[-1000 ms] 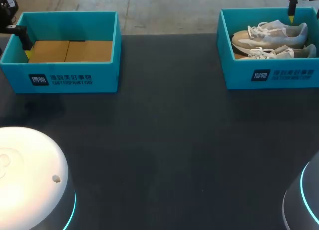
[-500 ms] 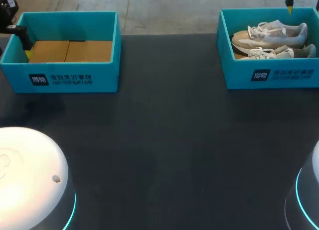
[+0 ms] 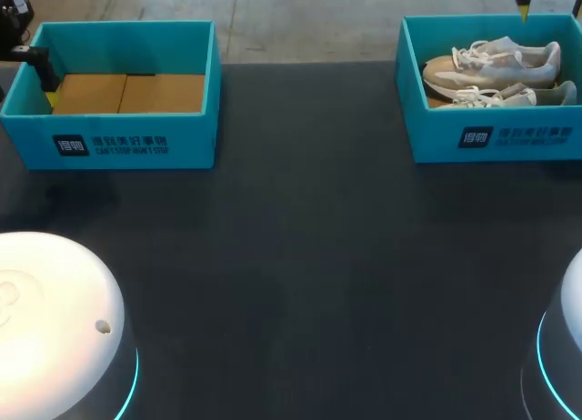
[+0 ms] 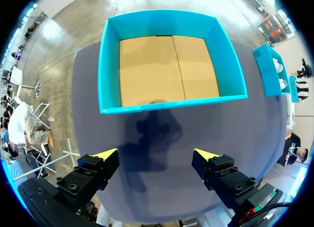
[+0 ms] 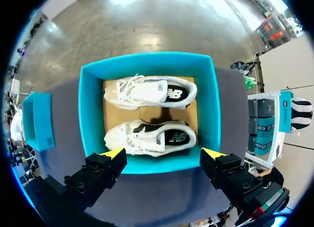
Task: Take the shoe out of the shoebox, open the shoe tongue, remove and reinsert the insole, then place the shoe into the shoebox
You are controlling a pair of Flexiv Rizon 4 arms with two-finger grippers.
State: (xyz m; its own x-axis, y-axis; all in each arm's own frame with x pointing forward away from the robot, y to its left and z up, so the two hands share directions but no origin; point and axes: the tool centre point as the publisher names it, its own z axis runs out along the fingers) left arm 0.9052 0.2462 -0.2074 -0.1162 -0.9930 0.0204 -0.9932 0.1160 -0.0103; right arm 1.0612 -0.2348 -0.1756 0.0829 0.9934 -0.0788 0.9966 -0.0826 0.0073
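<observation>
Upward and back went the right end effector [image 5: 163,153]: across the earlier head views its dark finger and yellow tip slid toward the far edge, until only a sliver of finger and tip was left above the rear wall of the right shoebox [image 3: 491,138]. Nothing else shifted; the left arm and both boxes kept their places.

From the right wrist view, that end effector hung high over the right shoebox, fingers spread wide and released, gripping nothing. Its two yellow tips framed the box's near wall. Inside lay a pair of pale sneakers on their soles, lengthwise and parallel on a cardboard floor. The far shoe [image 5: 149,92] rested near the wall farthest from the fingers, and the near shoe [image 5: 152,136] lay just beside the closer wall. Their white laces pointed the same way, and a strip of cardboard showed between them.

The left end effector [image 4: 154,154] was likewise released, fingers well apart and holding nothing, over bare worktop [image 3: 300,256] just short of the left shoebox [image 4: 169,106]. That teal box held only its brown cardboard floor. In the head view one of its dark fingers overlapped the box's outer left wall.

Both shoeboxes stood at the far side of the dark worktop, well apart.
</observation>
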